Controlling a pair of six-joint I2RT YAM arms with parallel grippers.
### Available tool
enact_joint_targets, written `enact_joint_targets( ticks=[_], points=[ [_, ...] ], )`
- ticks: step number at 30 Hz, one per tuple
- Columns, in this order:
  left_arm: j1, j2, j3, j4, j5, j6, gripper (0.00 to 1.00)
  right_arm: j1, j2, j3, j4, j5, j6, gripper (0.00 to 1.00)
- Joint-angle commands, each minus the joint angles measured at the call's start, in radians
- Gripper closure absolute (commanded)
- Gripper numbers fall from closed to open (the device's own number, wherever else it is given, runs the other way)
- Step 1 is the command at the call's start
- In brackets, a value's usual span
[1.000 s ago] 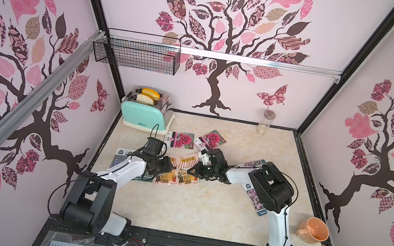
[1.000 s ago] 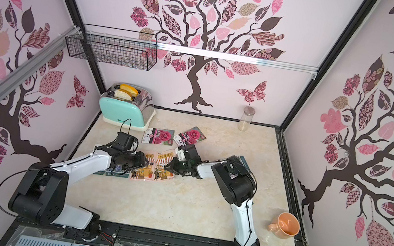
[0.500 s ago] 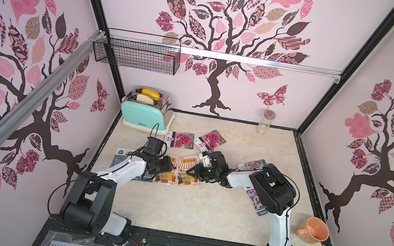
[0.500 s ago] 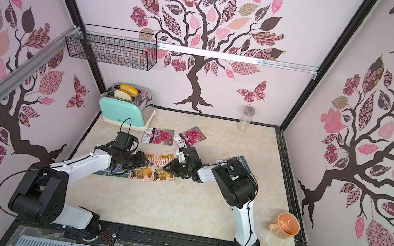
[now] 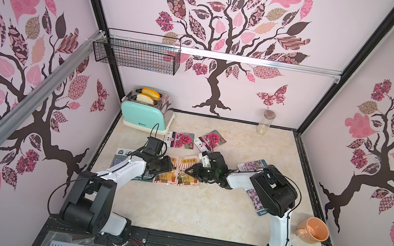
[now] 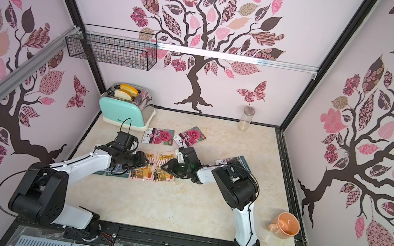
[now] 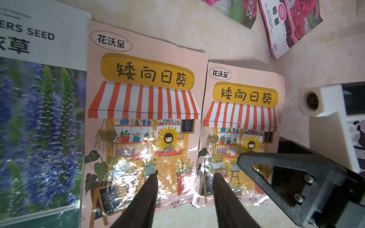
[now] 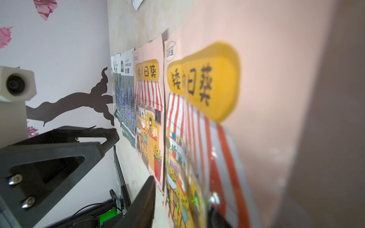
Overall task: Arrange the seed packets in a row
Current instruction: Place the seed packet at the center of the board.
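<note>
Clearly, toaster (image 5: 142,117) holds two slices (image 5: 151,92); seed packets (image 5: 189,161) flat on table (image 5: 202,212).

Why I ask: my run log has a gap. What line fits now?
left claw: open over orange packets | right claw: open at their edge | magenta packets: outside row

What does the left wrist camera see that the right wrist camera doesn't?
Only the left wrist view shows the two magenta bloom packets, at the edge of its picture. Only the right wrist view shows the wall's tree sticker and a second lavender packet. Both show the two orange shop packets lying side by side, with a lavender packet next to them.
</note>
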Motion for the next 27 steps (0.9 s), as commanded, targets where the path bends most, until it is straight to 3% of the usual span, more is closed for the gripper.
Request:
enact_joint_targets(
  ticks=[1,5,17,27],
  points=[
    [0.002,0.002,0.014,0.008,0.004,0.014,0.52,0.011,0.018,-0.036,-0.194,0.091,-0.015,0.49],
    [0.003,0.002,0.016,0.008,0.006,0.014,0.52,0.013,0.023,-0.03,-0.22,0.106,-0.024,0.4],
    [0.003,0.001,0.012,0.008,0.005,0.014,0.52,0.013,0.012,0.032,-0.378,0.19,-0.072,0.36],
    [0.003,0.004,0.017,0.003,0.008,0.015,0.52,0.022,0.008,0.051,-0.487,0.282,-0.058,0.26]
  ],
)
